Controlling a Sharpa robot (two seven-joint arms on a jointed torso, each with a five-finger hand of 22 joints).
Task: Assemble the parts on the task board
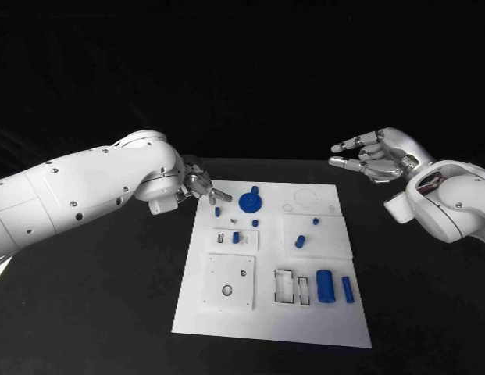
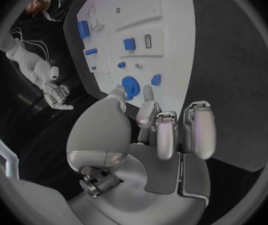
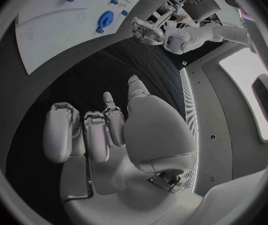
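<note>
The board (image 1: 267, 312) is lying in the middle of the black table (image 1: 96, 312), with the blue parts spread over it. A gear (image 1: 250, 205) is sitting near the far left corner, with a small peg (image 1: 218, 211) just to its left and a tiny stud (image 1: 254, 223) just on its near side. Further in, a block (image 1: 301, 242) is standing mid-board, and a cylinder (image 1: 324, 286) and a slimmer bar (image 1: 347, 290) are lying side by side at the near right.

The left hand (image 1: 201, 187) is hovering at the board's far left corner, fingers apart and holding nothing; the gear and the peg are lying just beyond its fingertips, near but not touching. In the left wrist view the fingers (image 2: 169, 135) are pointing toward the gear (image 2: 130, 86).

The right hand (image 1: 372, 156) is hanging above the table off the board's far right corner, well apart from every part, fingers loosely curled yet separated, holding nothing. In its wrist view the fingers (image 3: 96, 135) are pointing past the board (image 3: 58, 40).
</note>
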